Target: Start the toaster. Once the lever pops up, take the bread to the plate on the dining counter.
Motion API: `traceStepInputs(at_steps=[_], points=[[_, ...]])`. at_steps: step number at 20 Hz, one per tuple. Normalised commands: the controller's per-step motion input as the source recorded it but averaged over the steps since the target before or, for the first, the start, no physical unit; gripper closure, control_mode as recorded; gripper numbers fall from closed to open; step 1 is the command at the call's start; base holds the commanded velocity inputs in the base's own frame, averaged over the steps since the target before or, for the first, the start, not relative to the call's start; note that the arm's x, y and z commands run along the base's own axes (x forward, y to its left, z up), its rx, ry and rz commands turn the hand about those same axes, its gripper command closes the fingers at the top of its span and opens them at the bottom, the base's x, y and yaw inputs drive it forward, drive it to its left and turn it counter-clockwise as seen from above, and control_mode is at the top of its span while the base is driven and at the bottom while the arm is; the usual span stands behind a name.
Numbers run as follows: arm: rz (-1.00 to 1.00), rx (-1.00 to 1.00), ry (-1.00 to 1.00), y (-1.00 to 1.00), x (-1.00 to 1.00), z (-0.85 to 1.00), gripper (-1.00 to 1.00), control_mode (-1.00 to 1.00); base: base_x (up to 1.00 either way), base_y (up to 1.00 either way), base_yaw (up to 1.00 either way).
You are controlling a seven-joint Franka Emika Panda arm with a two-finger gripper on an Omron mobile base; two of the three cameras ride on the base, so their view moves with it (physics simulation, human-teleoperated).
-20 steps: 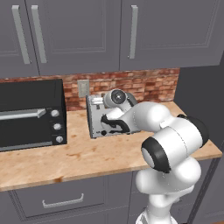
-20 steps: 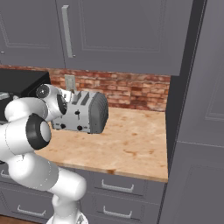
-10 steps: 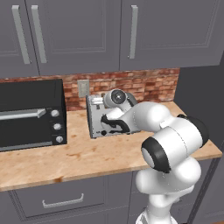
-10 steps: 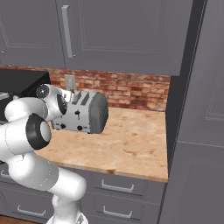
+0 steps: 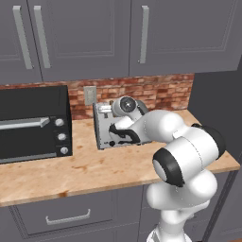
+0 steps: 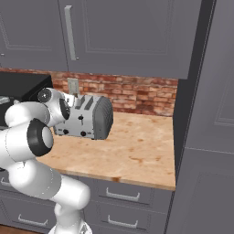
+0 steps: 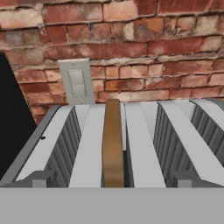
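Observation:
The silver-grey toaster (image 5: 102, 128) stands on the wood counter against the brick wall, and the right base view shows its front (image 6: 93, 118) with black levers. A brown slice of bread (image 7: 113, 144) stands edge-up in one of the toaster's slots (image 7: 144, 144), its top sticking up above the slot rim. My gripper (image 5: 119, 136) hangs close in front of the toaster, just above its front edge, jaws open and holding nothing. The arm covers most of the toaster in the left base view. The plate and the dining counter are out of view.
A black toaster oven (image 5: 33, 125) stands to the toaster's left. A wall outlet (image 7: 76, 83) sits on the brick behind it. Grey upper cabinets (image 5: 94, 38) hang overhead. A tall grey cabinet (image 6: 205, 137) closes off the counter's right end.

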Motion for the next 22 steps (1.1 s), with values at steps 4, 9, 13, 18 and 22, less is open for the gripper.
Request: traceStepInputs(at_steps=[4, 9, 13, 18, 22], points=[[0.0, 0.0, 0.0, 0.0, 0.0, 0.0, -1.0, -1.0, 0.0, 0.0, 0.0], [0.0, 0.0, 0.0, 0.0, 0.0, 0.0, -1.0, -1.0, 0.0, 0.0, 0.0], [0.0, 0.0, 0.0, 0.0, 0.0, 0.0, -1.0, -1.0, 0.0, 0.0, 0.0], [0.0, 0.0, 0.0, 0.0, 0.0, 0.0, -1.0, -1.0, 0.0, 0.0, 0.0], [0.0, 0.0, 0.0, 0.0, 0.0, 0.0, -1.0, -1.0, 0.0, 0.0, 0.0]])
